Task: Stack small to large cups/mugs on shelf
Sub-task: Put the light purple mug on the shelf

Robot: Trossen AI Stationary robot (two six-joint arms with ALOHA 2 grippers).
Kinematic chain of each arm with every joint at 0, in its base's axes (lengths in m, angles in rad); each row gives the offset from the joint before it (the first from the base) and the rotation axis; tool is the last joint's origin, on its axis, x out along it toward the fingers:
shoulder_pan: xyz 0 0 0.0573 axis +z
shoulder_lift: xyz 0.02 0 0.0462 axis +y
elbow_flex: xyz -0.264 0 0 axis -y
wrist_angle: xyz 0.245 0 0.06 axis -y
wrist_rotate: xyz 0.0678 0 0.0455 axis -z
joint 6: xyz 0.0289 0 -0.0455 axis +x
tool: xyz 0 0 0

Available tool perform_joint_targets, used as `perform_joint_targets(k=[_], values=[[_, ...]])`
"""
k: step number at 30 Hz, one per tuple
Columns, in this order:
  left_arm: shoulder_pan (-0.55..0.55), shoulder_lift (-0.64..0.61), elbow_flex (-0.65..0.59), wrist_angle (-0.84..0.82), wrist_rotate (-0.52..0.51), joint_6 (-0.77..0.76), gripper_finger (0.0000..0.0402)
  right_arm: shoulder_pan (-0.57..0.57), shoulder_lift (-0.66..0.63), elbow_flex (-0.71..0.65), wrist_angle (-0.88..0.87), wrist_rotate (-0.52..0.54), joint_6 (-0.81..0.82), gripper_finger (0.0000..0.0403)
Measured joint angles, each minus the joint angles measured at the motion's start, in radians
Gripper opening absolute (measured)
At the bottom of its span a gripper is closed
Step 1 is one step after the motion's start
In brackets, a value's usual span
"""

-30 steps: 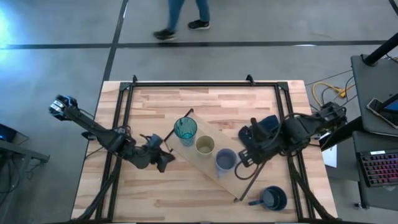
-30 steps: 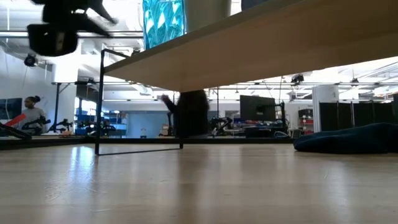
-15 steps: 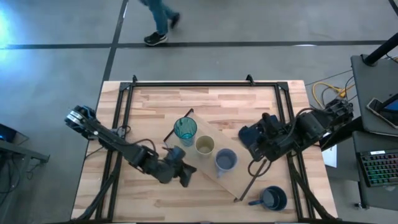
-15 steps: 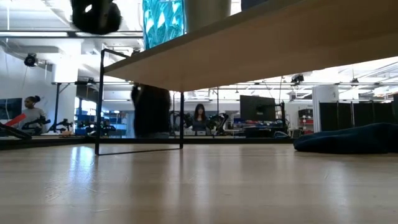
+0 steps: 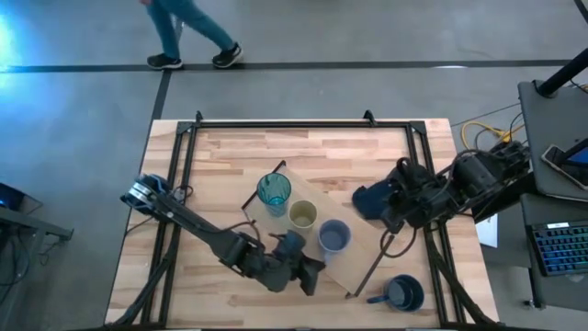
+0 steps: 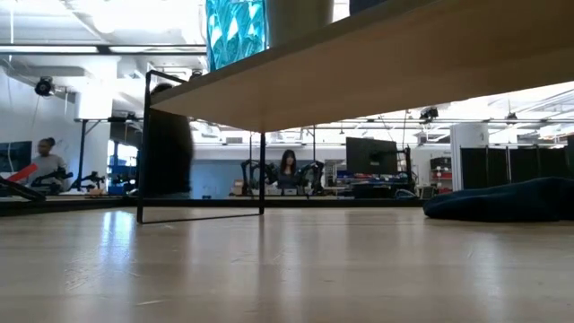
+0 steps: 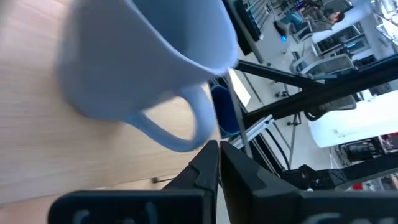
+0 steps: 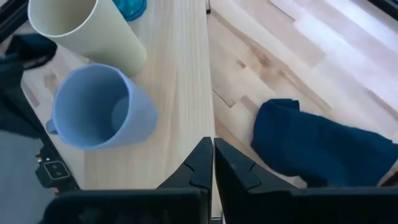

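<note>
Dark fingertips of the left gripper (image 5: 308,267) are pressed together, holding nothing, at the near edge of the long light-wood shelf board (image 5: 308,246), just beside the handle of the pale periwinkle-blue cup (image 7: 146,62). On that shelf stand a translucent teal tumbler (image 5: 273,192), a small yellowish-olive cup (image 5: 302,216) and the periwinkle cup in a row. The right gripper (image 5: 393,213) hangs with its fingers closed and empty over the dark blue cloth (image 8: 317,149). A wide dark navy handled mug (image 5: 402,293) sits on the table close beside the shelf. From table height only the tumbler's base shows clearly; the other cups are cut off.
</note>
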Motion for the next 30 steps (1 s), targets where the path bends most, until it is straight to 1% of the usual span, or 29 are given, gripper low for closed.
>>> perform_joint_targets(k=[4, 7, 17, 23, 30], values=[[-0.002, 0.047, 0.054, -0.006, 0.011, -0.010, 0.0000, 0.000, -0.015, 0.000, 0.001, 0.000, -0.025, 0.0009], [-0.003, 0.059, 0.066, -0.009, 0.013, -0.026, 0.0000, 0.000, -0.024, 0.000, 0.000, 0.001, -0.041, 0.0009], [-0.005, 0.054, 0.060, -0.042, 0.003, -0.053, 0.0000, 0.000, -0.023, 0.000, 0.000, 0.007, -0.019, 0.0009], [-0.005, 0.054, 0.059, -0.052, -0.036, -0.053, 0.0000, 0.000, -0.014, -0.001, 0.000, 0.005, -0.015, 0.0009], [-0.005, 0.051, 0.061, -0.077, -0.065, -0.055, 0.0000, 0.009, -0.013, -0.022, 0.001, -0.038, -0.003, 0.0009]])
